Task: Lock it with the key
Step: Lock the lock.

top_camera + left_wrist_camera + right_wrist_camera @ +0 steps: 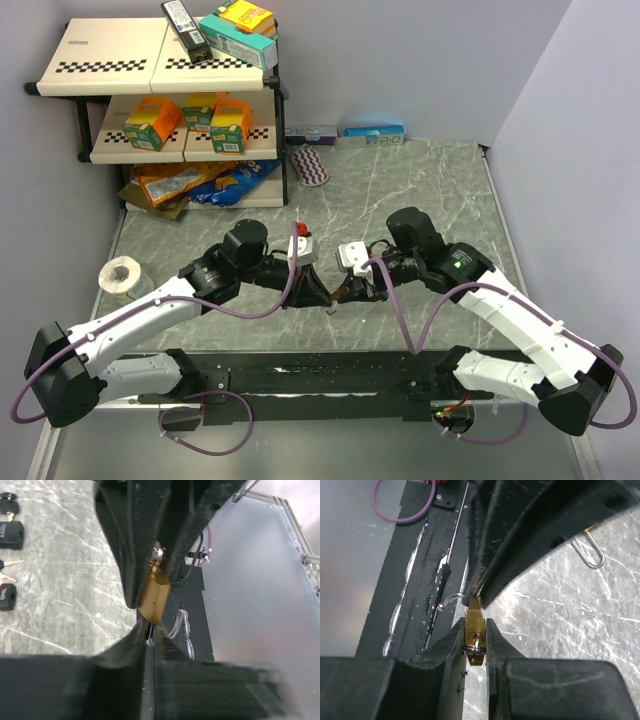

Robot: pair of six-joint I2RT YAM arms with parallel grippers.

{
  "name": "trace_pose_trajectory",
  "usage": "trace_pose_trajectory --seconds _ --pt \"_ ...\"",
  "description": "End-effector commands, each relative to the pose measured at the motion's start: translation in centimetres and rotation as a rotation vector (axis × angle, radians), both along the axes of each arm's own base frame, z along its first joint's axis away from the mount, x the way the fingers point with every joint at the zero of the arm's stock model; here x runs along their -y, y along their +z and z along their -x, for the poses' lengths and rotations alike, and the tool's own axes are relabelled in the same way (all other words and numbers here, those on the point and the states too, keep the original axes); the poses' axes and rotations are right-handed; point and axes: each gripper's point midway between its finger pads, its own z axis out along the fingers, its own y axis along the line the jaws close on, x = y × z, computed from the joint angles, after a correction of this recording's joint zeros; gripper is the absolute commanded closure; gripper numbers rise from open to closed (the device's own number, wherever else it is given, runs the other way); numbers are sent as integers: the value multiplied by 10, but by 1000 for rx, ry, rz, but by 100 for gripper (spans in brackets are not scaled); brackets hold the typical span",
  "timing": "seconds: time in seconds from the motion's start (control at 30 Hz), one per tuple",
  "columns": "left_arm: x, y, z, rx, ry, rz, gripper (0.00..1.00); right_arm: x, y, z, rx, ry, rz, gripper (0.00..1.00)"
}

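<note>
Right wrist view: I am pinching a small brass padlock (474, 620), smooth and boxy, between the narrowed fingers of my right tool (475, 634). My left tool (148, 630) is clamping its far end, above the near edge of the marbled grey desk (560, 610).

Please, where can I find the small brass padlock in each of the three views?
Top external: the small brass padlock is near the centre, very small.
Left wrist: the padlock is at the centre.
Right wrist: the padlock is low, just left of centre.
Shared landmark: the grey marbled table top.
</note>
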Motion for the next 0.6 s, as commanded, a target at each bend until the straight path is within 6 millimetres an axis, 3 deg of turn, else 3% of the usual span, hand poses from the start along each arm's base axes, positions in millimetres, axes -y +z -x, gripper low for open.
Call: trace_pose_trajectory --seconds 0.0,0.1,0.2,0.3,0.57 --pt "-1 22 -7 34 42 11 59 -10 29 -7 39 -16 -95 100" --pt "-14 23 -7 50 67 2 38 -6 41 -20 11 -89 -149 100" --pt "-29 26 -10 31 92 12 31 -3 55 -29 4 -137 -217 100" --pt "-35 31 -4 -30 77 22 27 -3 68 -22 22 -121 -295 100" --pt "-21 58 -8 -184 94 78 25 -4 91 -4 -30 -84 -391 100"
